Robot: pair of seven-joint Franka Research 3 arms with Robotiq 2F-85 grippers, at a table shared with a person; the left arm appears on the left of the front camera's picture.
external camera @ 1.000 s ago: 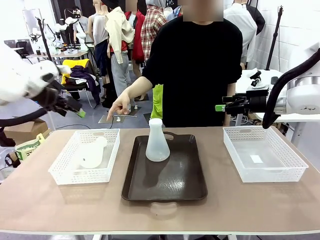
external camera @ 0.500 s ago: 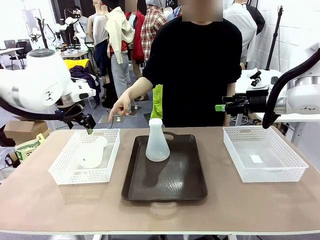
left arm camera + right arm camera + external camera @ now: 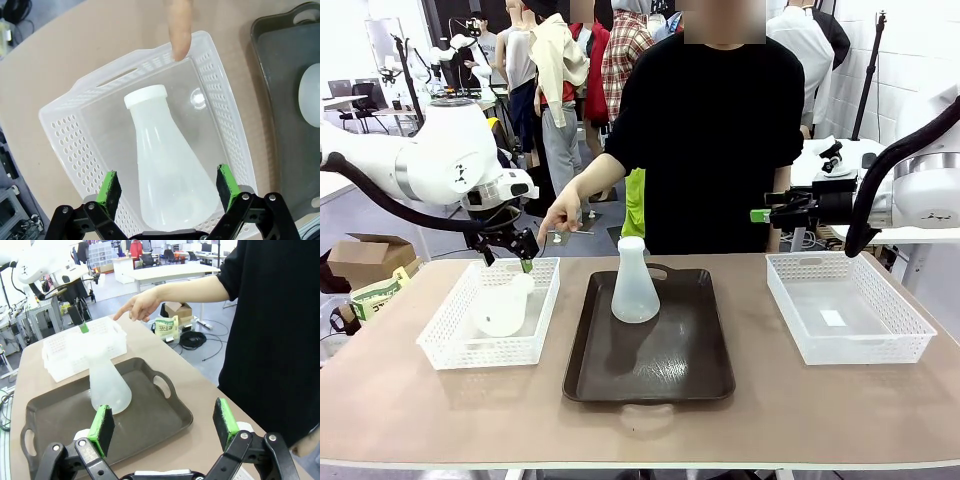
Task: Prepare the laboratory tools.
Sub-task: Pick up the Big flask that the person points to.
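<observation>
Nearest, a dark brown rectangular plastic tray [image 3: 650, 385] lies midway along the tan surface [image 3: 420, 420], one handle close to the near edge. On its far half a translucent white conical flask [image 3: 634, 285] stands upright, wide base down, neck up.

Towards the left edge, a white mesh basket [image 3: 470, 352] holds the second translucent white conical flask [image 3: 505, 312] on its side. Its long axis runs aslant, base toward the near-left corner, capped neck toward the far edge and the tray. A matching right-hand mesh basket [image 3: 850, 345] sits towards the right edge.

The left pincer [image 3: 507, 258] hangs over the flask in the left basket, green pads wide apart, gripping nothing. The right pincer [image 3: 163, 422] is held up near the right basket's far-left corner, fingers likewise apart.

A person's hand [image 3: 560, 215] points a finger down at the left basket's far rim. Behind the person are desks, a cardboard box [image 3: 365, 262] on the floor and a white tiled wall [image 3: 910, 60].
</observation>
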